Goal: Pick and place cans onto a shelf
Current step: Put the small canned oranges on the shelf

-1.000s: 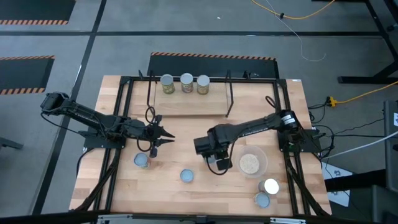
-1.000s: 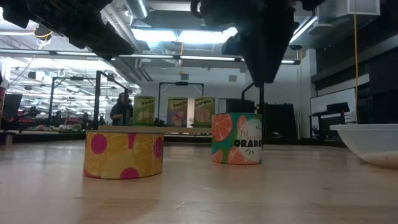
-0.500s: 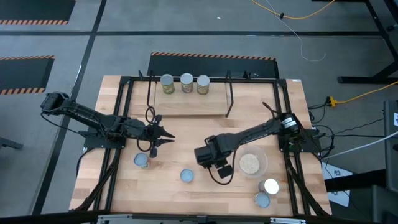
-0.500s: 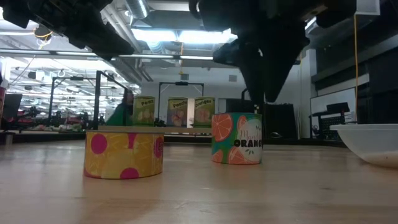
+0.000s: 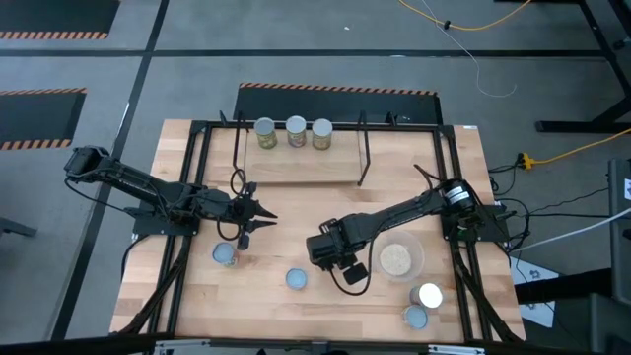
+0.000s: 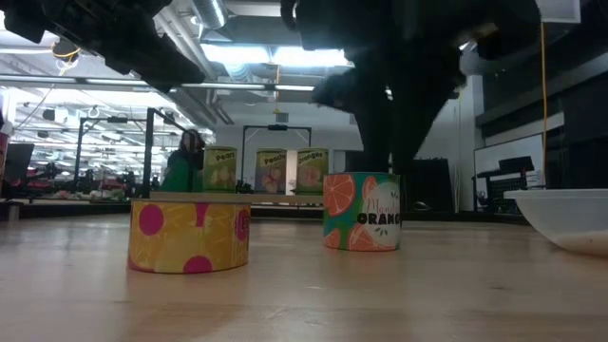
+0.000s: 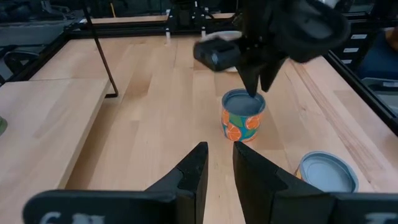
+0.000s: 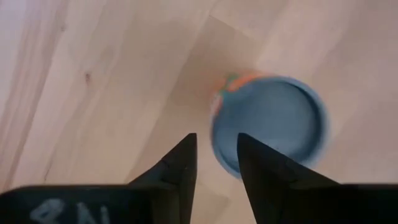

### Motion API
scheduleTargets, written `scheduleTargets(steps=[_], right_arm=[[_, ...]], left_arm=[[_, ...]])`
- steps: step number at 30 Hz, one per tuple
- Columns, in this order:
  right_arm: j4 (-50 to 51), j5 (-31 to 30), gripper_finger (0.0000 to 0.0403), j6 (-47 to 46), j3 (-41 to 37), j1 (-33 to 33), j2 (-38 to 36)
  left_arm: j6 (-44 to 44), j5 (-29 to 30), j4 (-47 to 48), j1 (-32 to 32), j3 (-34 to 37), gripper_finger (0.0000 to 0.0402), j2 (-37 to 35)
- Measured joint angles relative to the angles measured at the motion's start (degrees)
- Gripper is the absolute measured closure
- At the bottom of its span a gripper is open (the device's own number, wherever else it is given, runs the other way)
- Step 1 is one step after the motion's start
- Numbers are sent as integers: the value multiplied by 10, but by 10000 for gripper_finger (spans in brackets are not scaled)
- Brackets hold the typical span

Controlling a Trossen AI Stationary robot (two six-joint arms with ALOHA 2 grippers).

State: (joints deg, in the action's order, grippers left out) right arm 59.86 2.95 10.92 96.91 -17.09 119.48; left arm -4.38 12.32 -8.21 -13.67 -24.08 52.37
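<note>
Right fingers [image 7: 256, 87] now nearer orange can [image 7: 244, 116]

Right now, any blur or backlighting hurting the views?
Right wrist view: the orange can is motion-smeared, rim soft. Low view: bright ceiling lights behind leave both arms as black silhouettes; the orange can's label stays readable. Left wrist view: the right gripper above that can is dark and blurred. High view: evenly lit.
</note>
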Motion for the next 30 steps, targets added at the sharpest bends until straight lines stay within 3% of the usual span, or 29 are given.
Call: scheduleTargets(steps=[10,20,30], right_arm=[[-64,25,287,-17,-61,4,-5],[-73,-8,387,-13,-61,7,-3],[-27,-21,396,47,2,20,5]], left_arm=[[0,0,0,0,0,333,0],[0,0,0,0,0,333,0],[0,0,0,0,0,333,0]])
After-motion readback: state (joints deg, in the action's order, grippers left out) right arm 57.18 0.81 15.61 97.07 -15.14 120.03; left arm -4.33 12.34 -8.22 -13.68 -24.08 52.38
